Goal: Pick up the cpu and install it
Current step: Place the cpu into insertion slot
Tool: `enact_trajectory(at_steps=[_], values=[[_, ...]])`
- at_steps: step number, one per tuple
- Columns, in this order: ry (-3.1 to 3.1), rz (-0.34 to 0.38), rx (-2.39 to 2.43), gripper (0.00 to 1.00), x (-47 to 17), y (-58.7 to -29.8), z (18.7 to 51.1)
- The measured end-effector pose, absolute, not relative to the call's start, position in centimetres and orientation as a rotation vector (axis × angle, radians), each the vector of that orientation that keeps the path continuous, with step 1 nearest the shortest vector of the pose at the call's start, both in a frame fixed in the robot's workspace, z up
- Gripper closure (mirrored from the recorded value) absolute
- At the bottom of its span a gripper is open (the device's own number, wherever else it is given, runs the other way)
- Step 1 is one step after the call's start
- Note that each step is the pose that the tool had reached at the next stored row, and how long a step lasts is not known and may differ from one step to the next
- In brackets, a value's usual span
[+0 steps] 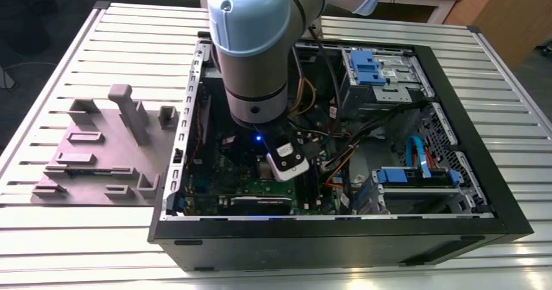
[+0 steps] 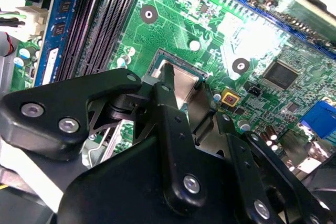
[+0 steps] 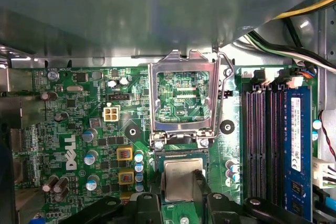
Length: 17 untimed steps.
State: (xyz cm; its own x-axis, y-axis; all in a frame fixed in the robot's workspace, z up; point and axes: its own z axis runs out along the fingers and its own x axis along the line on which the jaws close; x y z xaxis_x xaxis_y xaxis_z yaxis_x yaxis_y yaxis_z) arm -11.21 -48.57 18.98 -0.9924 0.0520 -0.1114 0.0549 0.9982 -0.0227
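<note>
The cpu [image 3: 179,178] is a small silvery square with a pale green rim, lying in or just over the dark socket [image 3: 157,157] on the green motherboard [image 3: 79,129]. I cannot tell whether it is fully seated. My gripper [image 3: 181,188] hangs straight above it, and its black fingers [image 3: 198,181] hug the chip's two opposite sides. In the second wrist view the cpu [image 2: 187,80] sits between the same fingers [image 2: 167,85] of my gripper [image 2: 185,86]. The exterior view has the arm [image 1: 254,57] reaching down into the open computer case [image 1: 345,232].
The socket's metal load frame [image 3: 184,100] stands raised beside the socket. Long memory slots and a blue-labelled stick [image 3: 296,150] run alongside. Cables [image 1: 345,161] and blue drive cages [image 1: 373,67] fill the case toward the exterior view's right. A grey fixture [image 1: 99,148] sits on the table at its left.
</note>
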Motion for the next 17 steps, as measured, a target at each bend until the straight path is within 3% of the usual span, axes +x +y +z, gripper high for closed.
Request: enact_trajectory(at_steps=[17], values=[[3.029, -0.038, 0.081, 0.66, -11.21, -48.62, 18.98]])
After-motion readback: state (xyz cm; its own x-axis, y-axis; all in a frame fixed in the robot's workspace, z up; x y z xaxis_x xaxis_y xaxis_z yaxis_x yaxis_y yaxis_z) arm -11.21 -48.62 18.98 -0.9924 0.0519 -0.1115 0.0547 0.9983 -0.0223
